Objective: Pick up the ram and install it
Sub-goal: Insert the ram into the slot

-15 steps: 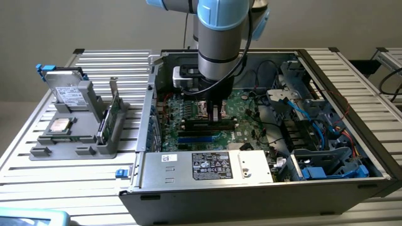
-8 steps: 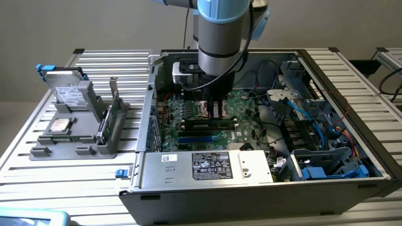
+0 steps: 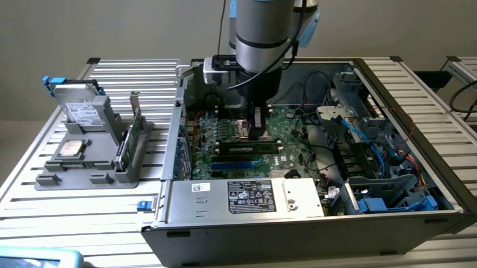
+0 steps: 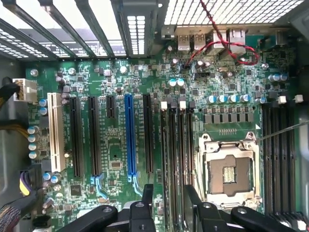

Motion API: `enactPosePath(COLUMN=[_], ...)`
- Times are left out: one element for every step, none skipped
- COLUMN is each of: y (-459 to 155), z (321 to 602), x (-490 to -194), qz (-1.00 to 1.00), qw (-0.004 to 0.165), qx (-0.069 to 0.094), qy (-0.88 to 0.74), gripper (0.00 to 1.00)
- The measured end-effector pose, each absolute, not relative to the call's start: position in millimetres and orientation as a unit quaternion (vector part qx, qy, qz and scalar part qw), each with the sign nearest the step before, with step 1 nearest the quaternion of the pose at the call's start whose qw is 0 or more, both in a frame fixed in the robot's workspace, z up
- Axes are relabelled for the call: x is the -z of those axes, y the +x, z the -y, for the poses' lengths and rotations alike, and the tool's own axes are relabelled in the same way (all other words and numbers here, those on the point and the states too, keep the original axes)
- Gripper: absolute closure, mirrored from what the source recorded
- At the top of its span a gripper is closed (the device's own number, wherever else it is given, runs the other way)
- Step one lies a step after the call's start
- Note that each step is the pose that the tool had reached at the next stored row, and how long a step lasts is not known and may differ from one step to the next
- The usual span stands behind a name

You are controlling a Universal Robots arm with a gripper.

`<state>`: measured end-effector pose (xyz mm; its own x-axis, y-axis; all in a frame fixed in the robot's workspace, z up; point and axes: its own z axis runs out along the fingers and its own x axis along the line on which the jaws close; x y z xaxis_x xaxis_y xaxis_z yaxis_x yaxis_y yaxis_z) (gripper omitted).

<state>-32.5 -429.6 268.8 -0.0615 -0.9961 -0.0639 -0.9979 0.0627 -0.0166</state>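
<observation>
My gripper [image 3: 251, 132] reaches down into the open computer case, just above the motherboard [image 3: 287, 125]. In the wrist view my gripper [image 4: 169, 195] is open, with its black fingers [image 4: 146, 195] either side of the black memory slots. The ram [image 3: 249, 148], a long thin stick with a green edge, sits upright in one of these slots, close to the fingertips. From the wrist it appears edge-on as a narrow strip [image 4: 173, 150] between the fingers. Nothing is held in the jaws.
The empty processor socket [image 4: 231, 174] lies beside the memory slots, and expansion slots, one of them blue [image 4: 128, 135], lie on the other side. A power supply [image 3: 249, 196], cables [image 3: 365, 139] and drive bays crowd the case. On the exterior view's left, a grey holder [image 3: 93, 178] carries a green expansion card [image 3: 127, 146], a silver chip [image 3: 72, 148] and a drive [image 3: 82, 113].
</observation>
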Motion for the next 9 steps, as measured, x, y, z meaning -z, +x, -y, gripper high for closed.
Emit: enactPosePath(y=[-32.5,-32.5,-32.4,-32.4,-32.4,-32.4,-32.4,-32.5,-32.4], z=[429.6,429.6,429.6,429.5,429.5,429.5,429.5,429.4,429.4], x=[-273.3,-277.9,-282.1,-285.3,-286.6,-286.6,-286.6,-286.6,-286.6], qz=[-0.728,-0.728,-0.728,-0.728,-0.728,-0.728,-0.728,-0.728,-0.728], qw=[0.029,0.029,0.029,0.029,0.029,0.029,0.028,0.028,0.028], qx=[-0.016,-0.016,-0.016,-0.015,-0.015,-0.015,-0.015,-0.015,-0.015], qy=[-0.684,-0.684,-0.684,-0.684,-0.684,-0.684,-0.684,-0.684,-0.684], gripper=[0.61,0.61,0.61,0.61,0.61,0.61,0.61,0.61,0.61])
